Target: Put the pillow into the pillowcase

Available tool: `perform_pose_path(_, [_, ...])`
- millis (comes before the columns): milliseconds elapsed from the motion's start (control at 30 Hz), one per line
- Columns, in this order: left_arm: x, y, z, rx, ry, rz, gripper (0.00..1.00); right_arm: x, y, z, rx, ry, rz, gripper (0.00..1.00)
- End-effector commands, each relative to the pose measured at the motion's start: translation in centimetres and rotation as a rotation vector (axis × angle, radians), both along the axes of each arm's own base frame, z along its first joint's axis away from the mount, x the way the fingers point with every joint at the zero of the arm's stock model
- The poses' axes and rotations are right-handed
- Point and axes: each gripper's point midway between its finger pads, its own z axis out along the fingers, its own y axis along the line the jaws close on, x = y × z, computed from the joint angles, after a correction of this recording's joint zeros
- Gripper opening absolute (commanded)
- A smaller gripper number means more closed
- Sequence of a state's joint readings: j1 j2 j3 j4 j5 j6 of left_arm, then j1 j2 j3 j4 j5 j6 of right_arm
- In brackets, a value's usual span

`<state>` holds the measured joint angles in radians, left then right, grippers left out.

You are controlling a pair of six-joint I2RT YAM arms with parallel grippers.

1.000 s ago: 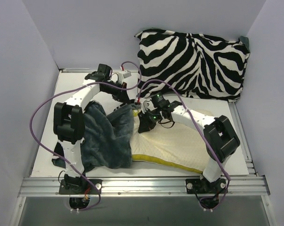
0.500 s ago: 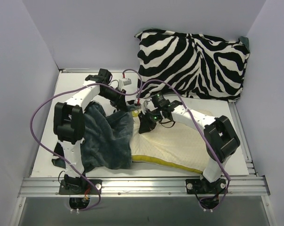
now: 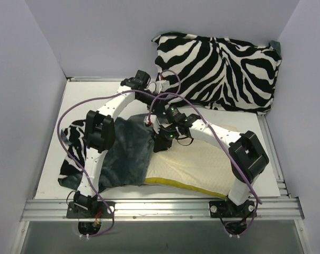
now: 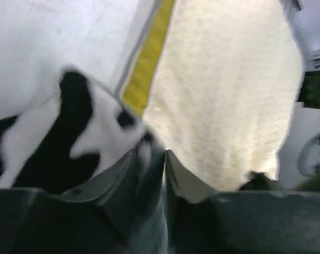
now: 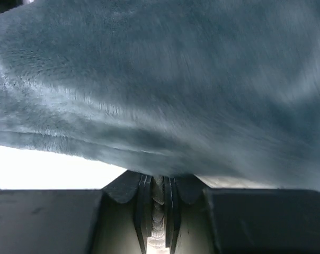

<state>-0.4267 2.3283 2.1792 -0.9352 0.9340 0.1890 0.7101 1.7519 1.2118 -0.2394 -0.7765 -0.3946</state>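
The cream-yellow pillow [image 3: 197,164] lies flat at the near right, and its left end is under the pillowcase [image 3: 123,153]. The pillowcase shows grey-teal plush on top and zebra print [image 3: 72,145] at its left edge. My left gripper [image 3: 153,117] reaches over to the pillow's far left corner. In the left wrist view this gripper [image 4: 162,153] has zebra-print fabric [image 4: 149,180] pinched between nearly closed jaws, with the pillow [image 4: 223,95] beyond. My right gripper [image 3: 162,143] is just in front of it. In the right wrist view it [image 5: 157,182] is shut on the pillow's cream fabric, with plush [image 5: 165,84] draped above.
A plump zebra-print cushion [image 3: 218,71] leans against the back wall at the right. Grey walls close in on the left, back and right. A metal rail [image 3: 160,207] runs along the near edge. Purple cables [image 3: 70,114] loop over both arms.
My left arm has swung right and back with the pillowcase's edge. The cover now lies flatter, with zebra print showing at the left. The right gripper has barely moved.
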Motion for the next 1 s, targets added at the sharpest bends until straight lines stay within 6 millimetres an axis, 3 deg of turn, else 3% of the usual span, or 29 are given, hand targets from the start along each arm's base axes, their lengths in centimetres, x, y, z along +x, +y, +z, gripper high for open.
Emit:
perform_pose_path(0, [5.1,1.6,-1.3,0.006,-0.012,0.145,0.44,4.2,0.9,3.6,0.083,-0.122,-0.079,0.0])
perform_pose_path(33, [6.7,2.4,0.2,-0.004,-0.049,0.19,0.51,6.0,0.3,3.8,0.078,-0.144,-0.128,0.0])
perform_pose_path(67, [9.3,5.2,1.7,-0.019,-0.095,0.269,0.61,7.3,0.1,3.1,0.065,-0.15,-0.163,0.0])
perform_pose_path(133, [12.0,8.2,4.6,-0.045,-0.145,0.375,0.72,10.5,-0.6,2.9,0.042,-0.189,-0.256,0.0])
perform_pose_path(167, [12.9,9.7,7.9,-0.068,-0.216,0.415,0.97,12.7,-0.7,3.0,0.037,-0.205,-0.294,0.0])
perform_pose_path(200, [14.1,12.7,9.3,-0.071,-0.244,0.476,0.97,14.0,-1.0,2.9,0.017,-0.218,-0.328,0.0])
perform_pose_path(233, [14.1,14.0,10.7,-0.082,-0.268,0.491,0.97,14.8,-1.1,3.1,0.016,-0.221,-0.334,0.01])
perform_pose_path(267, [13.1,15.2,12.7,-0.088,-0.297,0.502,0.97,16.1,-0.7,4.0,0.027,-0.238,-0.335,0.1])
perform_pose_path(300, [12.8,17.2,13.5,-0.074,-0.342,0.511,0.97,15.6,-1.0,3.8,-0.005,-0.204,-0.327,0.37])
perform_pose_path(333, [11.9,18.1,13.8,-0.063,-0.355,0.51,0.98,15.5,-1.2,4.2,-0.012,-0.197,-0.32,0.51])
perform_pose_path(367, [9.8,18.9,16.8,-0.067,-0.423,0.505,0.97,15.3,-1.3,5.2,-0.013,-0.199,-0.317,0.61])
perform_pose_path(400, [8.4,19.6,14.4,-0.03,-0.4,0.482,0.97,14.2,-1.9,5.6,-0.038,-0.173,-0.308,0.8])
perform_pose_path(433, [7.1,20.4,14.5,-0.016,-0.413,0.481,0.97,13.6,-2.4,5.9,-0.051,-0.172,-0.296,0.9])
perform_pose_path(467, [4.9,20.7,16.8,-0.008,-0.478,0.481,0.97,12.8,-3.1,7.7,-0.051,-0.199,-0.301,0.95])
perform_pose_path(500, [3.1,20.8,14.2,0.017,-0.426,0.465,0.97,11.1,-4.1,7.2,-0.09,-0.17,-0.299,0.98])
perform_pose_path(533, [2.2,22.5,14.1,0.022,-0.425,0.495,0.98,10.2,-4.6,7.7,-0.098,-0.165,-0.303,0.99])
perform_pose_path(567, [-0.1,22.7,15.4,0.015,-0.458,0.491,0.97,8.6,-5.0,9.7,-0.066,-0.176,-0.285,0.99])
perform_pose_path(600, [-2.1,22.7,13.1,0.03,-0.428,0.463,0.98,5.9,-5.3,8.6,-0.107,-0.131,-0.244,0.99])
perform_pose_path(633, [-3.6,22.8,12.5,0.04,-0.438,0.448,0.97,4.5,-5.4,8.4,-0.121,-0.134,-0.223,0.99])
perform_pose_path(667, [-5.9,22.8,13.9,0.036,-0.506,0.435,0.97,2.8,-5.5,8.5,-0.134,-0.157,-0.195,0.99])
perform_pose_path(700, [-7.3,22.8,13.6,0.045,-0.572,0.375,0.97,1.5,-5.5,7.8,-0.155,-0.156,-0.169,0.99])
perform_pose_path(733, [-9.5,22.9,11.0,0.072,-0.527,0.346,0.97,-1.1,-5.2,5.7,-0.197,-0.135,-0.11,0.99])
perform_pose_path(767, [-11.1,23.2,11.6,0.092,-0.582,0.339,0.97,-2.0,-5.0,5.1,-0.207,-0.129,-0.093,0.99])
perform_pose_path(800, [-12.0,23.5,10.8,0.124,-0.606,0.312,0.97,-2.3,-4.9,4.2,-0.236,-0.135,-0.102,0.99])
perform_pose_path(833, [-14.1,23.7,9.4,0.143,-0.542,0.285,0.97,-3.6,-4.4,2.9,-0.27,-0.138,-0.073,0.99])
perform_pose_path(900, [-16.3,24.0,8.1,0.184,-0.558,0.185,0.97,-2.7,-3.7,1.2,-0.315,-0.199,-0.102,0.99])
perform_pose_path(967, [-18.4,25.2,5.8,0.273,-0.468,0.157,0.96,-2.0,-2.9,-0.5,-0.359,-0.221,-0.112,1.0])
